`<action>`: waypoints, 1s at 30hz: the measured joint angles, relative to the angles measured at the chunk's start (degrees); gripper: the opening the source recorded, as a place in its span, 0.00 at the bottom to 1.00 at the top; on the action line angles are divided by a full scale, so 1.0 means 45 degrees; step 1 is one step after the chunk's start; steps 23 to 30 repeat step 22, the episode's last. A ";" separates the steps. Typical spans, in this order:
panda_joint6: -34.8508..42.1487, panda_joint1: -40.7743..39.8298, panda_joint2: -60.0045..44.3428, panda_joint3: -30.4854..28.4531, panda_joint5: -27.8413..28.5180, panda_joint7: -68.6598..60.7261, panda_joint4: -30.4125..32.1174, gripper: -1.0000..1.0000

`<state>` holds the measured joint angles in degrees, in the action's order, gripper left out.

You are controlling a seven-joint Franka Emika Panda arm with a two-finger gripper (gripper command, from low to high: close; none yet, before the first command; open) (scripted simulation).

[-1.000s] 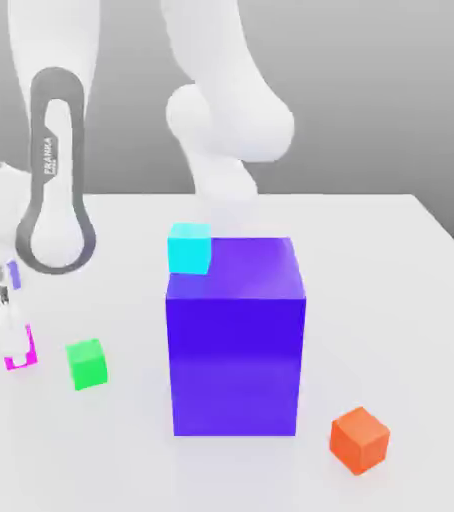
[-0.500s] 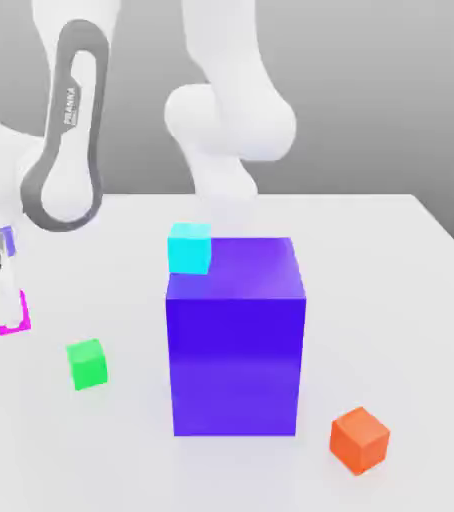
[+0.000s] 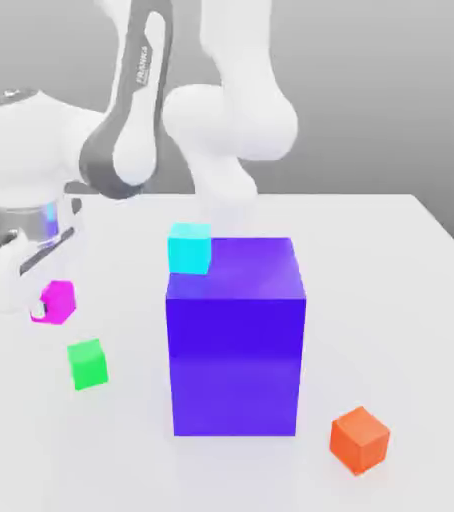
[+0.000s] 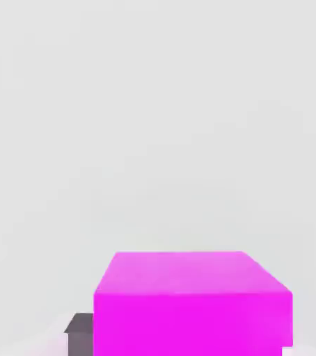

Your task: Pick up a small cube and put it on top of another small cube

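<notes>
Bright, diffuse light washes the white arm (image 3: 31, 150) into the pale tabletop (image 3: 371, 300).

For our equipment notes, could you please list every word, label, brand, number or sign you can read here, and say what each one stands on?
"FRANKA", on the dark band of the robot arm, in the exterior view.
Beneath it there may be a smaller line, too small to read.
No text can be made out on the cubes or the big block.
</notes>
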<state>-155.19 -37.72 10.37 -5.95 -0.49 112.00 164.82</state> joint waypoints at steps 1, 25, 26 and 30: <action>0.0059 -0.0051 0.0154 0.0201 0.0040 0.0775 0.0115 0.00; -0.3083 -0.1167 -0.2821 0.1851 0.0627 0.4454 0.0439 1.00; -0.3083 -0.1167 -0.2821 0.1851 0.0627 0.4454 0.0439 1.00; -0.3083 -0.1167 -0.2821 0.1851 0.0627 0.4454 0.0439 1.00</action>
